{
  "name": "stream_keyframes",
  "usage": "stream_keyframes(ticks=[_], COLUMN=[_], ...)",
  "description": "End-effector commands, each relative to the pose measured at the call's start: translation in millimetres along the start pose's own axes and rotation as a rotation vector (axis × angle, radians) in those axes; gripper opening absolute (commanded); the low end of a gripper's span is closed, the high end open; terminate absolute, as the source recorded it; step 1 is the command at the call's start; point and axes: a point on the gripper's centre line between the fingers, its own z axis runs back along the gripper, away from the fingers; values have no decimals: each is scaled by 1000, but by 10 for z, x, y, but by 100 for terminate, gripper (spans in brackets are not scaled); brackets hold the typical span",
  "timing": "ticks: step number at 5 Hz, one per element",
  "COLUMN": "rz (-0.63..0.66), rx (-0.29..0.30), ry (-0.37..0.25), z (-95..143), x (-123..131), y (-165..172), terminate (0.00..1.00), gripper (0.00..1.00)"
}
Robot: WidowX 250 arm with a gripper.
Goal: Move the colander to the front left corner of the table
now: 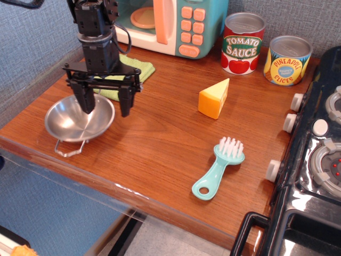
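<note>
The colander [74,124], a shiny silver metal bowl with a wire loop handle at its front, sits upright on the brown wood table [160,149] near the front left corner. My gripper [105,104] hangs over the bowl's right rim with its jaws wide open. One finger is over the bowl's inside, the other outside its right rim. It holds nothing.
A green cloth [123,74] lies behind the bowl, in front of a toy microwave [165,24]. A cheese wedge [214,98], a teal brush [217,168], a tomato sauce can [242,42] and a pineapple can [287,60] stand to the right. A black toy stove [314,160] fills the right edge.
</note>
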Motion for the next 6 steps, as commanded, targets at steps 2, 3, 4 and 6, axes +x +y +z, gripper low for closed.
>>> stream_keyframes(ticks=[2, 3, 4, 6], rz=[-211, -240, -261, -261], rx=[-59, -34, 25, 25], ry=[-169, -169, -181, -181], z=[361, 348, 341, 341], x=[0, 16, 25, 25], y=[-268, -270, -268, -268], terminate=[0, 0, 0, 100], gripper=[100, 100, 100, 100])
